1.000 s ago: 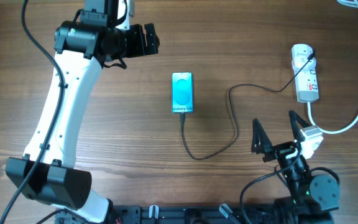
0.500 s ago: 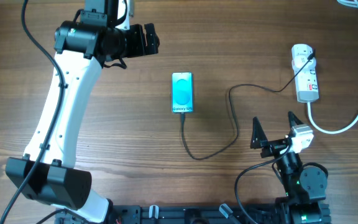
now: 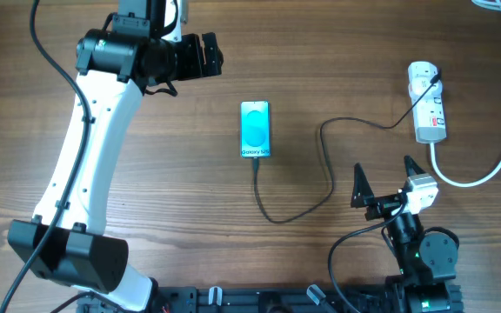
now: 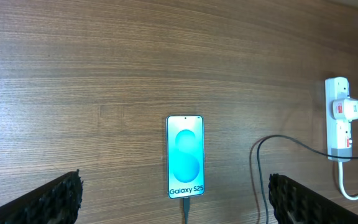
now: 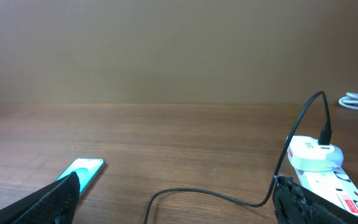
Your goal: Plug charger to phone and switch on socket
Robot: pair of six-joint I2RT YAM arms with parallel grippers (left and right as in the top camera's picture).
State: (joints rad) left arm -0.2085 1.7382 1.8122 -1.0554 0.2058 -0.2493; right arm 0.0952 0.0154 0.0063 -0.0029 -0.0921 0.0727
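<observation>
The phone (image 3: 255,129) lies flat mid-table with its cyan screen up; it also shows in the left wrist view (image 4: 185,156) and the right wrist view (image 5: 82,171). The charger cable (image 3: 324,156) runs from the phone's bottom edge, loops right and reaches a white plug on the socket (image 3: 427,113). Its connector sits in the phone's bottom port (image 4: 184,202). The socket shows in the left wrist view (image 4: 339,121) and the right wrist view (image 5: 319,163). My left gripper (image 3: 209,54) is open and empty, up and left of the phone. My right gripper (image 3: 385,187) is open and empty, below the socket.
A thick white cord (image 3: 485,178) leaves the socket's near end and curves up along the table's right edge. More white cord (image 3: 494,7) lies at the far right corner. The left arm (image 3: 85,165) spans the table's left side.
The right arm came down a little and turned between one second and half a second ago. Since then nothing has moved.
</observation>
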